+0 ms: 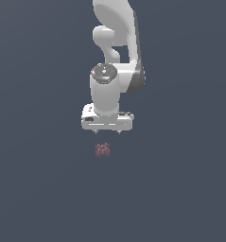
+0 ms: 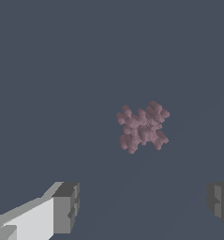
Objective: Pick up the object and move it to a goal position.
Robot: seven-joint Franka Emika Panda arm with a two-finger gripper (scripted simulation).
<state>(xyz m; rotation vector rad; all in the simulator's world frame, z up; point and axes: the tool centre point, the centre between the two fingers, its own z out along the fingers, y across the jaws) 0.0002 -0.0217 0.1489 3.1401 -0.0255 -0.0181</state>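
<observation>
The object (image 1: pixel 102 150) is a tiny reddish-maroon bumpy clump lying on the flat dark grey ground. It sits just below the white gripper (image 1: pixel 108 133) in the exterior view, a little apart from the fingertips. In the wrist view the object (image 2: pixel 142 127) shows ahead of the two grey fingertips (image 2: pixel 66 206), which stand wide apart with nothing between them. The gripper (image 2: pixel 144 204) is open and points down at the ground.
The white arm (image 1: pixel 115 42) rises behind the gripper to the top of the exterior view. Plain dark grey ground fills both views.
</observation>
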